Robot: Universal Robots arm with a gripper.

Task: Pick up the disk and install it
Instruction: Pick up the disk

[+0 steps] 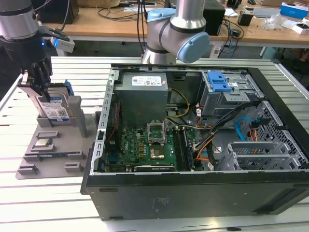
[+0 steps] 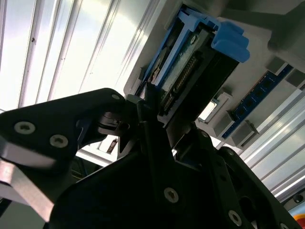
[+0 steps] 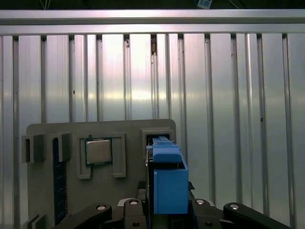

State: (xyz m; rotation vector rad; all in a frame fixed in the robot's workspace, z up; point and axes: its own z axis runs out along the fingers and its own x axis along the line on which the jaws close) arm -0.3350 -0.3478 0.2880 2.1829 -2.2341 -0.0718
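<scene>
Exterior view: the arm (image 1: 19, 24) stands at the exterior view's left with its hand (image 1: 37, 87) lowered onto the disk (image 1: 57, 110), which stands upright on its edge in a slot of a grey holder (image 1: 48, 157) on the slatted metal tabletop (image 1: 58, 203). The disk's white-and-blue label faces outward, and its blue bracket (image 1: 68, 88) shows along the right-hand edge. The hand is pinching the disk: in the second wrist view the black fingers (image 2: 148, 102) press against both flat sides of the disk (image 2: 190, 62), whose blue bracket (image 2: 231, 40) juts out beyond them. In the first wrist view the bracket (image 3: 167, 179) sits between the two finger mounts, directly over the holder's slot (image 3: 157, 133), so the disk is at the holder and not in the computer. A small square silver chip (image 1: 43, 143) lies flat in another recess of the holder, just beside the disk's slot. To the exterior view's right of the holder, close beside it, lies an open computer case (image 1: 193, 193), with a green motherboard (image 1: 140, 145), a grey power supply (image 1: 143, 92) and a drive cage with a blue latch (image 1: 219, 81) inside.
</scene>
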